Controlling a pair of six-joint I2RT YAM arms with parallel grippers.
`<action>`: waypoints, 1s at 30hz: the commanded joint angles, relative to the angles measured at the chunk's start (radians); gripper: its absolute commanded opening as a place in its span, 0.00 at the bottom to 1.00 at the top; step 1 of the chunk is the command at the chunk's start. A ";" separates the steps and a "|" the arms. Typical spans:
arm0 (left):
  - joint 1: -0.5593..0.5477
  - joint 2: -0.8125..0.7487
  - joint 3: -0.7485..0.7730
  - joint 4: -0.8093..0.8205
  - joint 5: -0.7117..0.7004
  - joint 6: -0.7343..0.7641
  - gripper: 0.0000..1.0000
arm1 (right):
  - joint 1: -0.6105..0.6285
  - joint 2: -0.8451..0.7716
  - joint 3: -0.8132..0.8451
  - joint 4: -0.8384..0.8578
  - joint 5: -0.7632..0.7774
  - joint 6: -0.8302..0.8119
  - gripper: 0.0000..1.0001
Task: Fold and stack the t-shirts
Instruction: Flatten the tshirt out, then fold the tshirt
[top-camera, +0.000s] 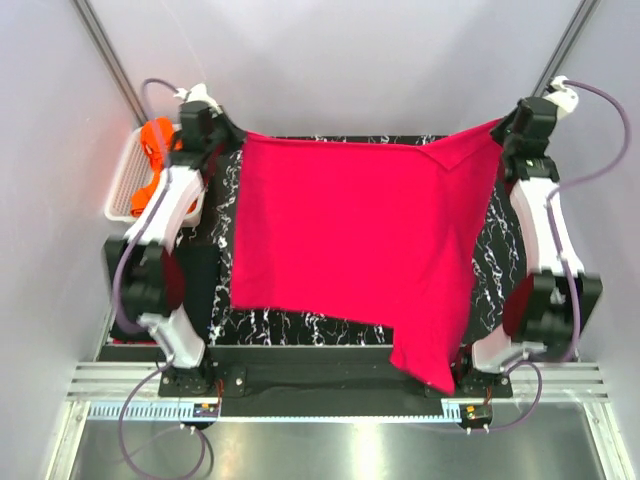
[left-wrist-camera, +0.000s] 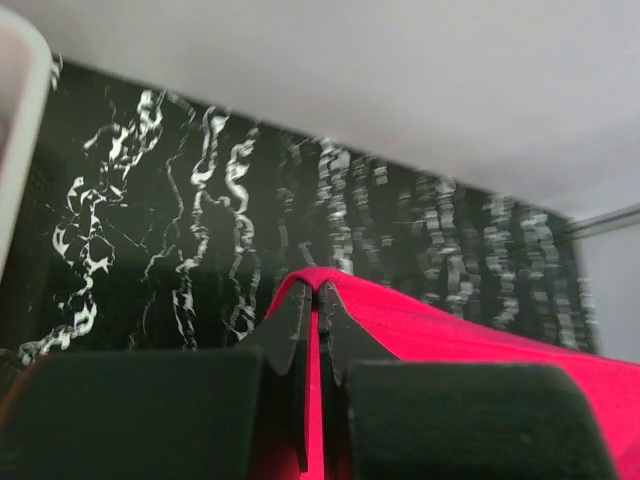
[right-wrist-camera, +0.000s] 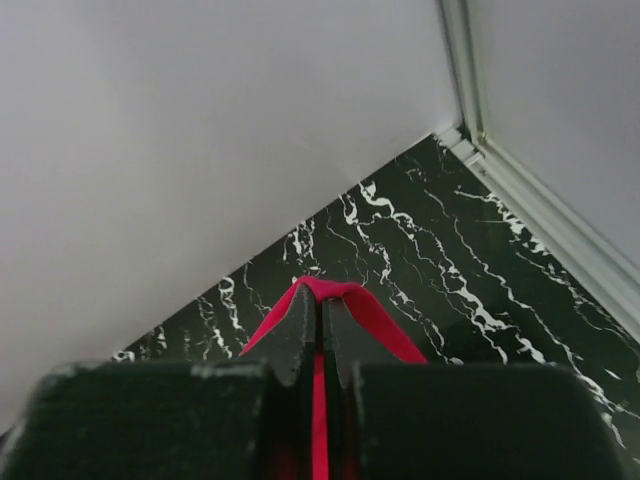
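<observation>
A hot pink t-shirt (top-camera: 350, 240) hangs stretched between both arms over the black marbled mat (top-camera: 490, 265). At its far left corner my left gripper (top-camera: 232, 138) is shut on the pink cloth (left-wrist-camera: 420, 325), which is pinched between the fingers (left-wrist-camera: 290, 320). The right gripper (top-camera: 500, 130) is shut on the far right corner, the cloth (right-wrist-camera: 375, 315) folded over its fingertips (right-wrist-camera: 300, 325). A lower corner of the shirt droops past the mat's near edge (top-camera: 425, 365). Orange t-shirts (top-camera: 155, 150) lie in the white basket at the left.
The white lattice basket (top-camera: 122, 190) stands on the mat's far left corner, close to the left arm. Grey walls close in the back and both sides. A metal rail (top-camera: 330, 385) runs along the near edge by the arm bases.
</observation>
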 joint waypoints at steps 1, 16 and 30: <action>0.012 0.212 0.140 0.147 -0.052 0.048 0.00 | -0.004 0.159 0.039 0.205 -0.055 -0.019 0.00; 0.067 0.656 0.406 0.188 0.014 0.011 0.00 | -0.004 0.511 0.191 0.132 -0.178 0.035 0.00; 0.068 0.607 0.352 0.029 0.069 0.010 0.00 | -0.007 0.364 0.094 -0.130 -0.187 0.132 0.00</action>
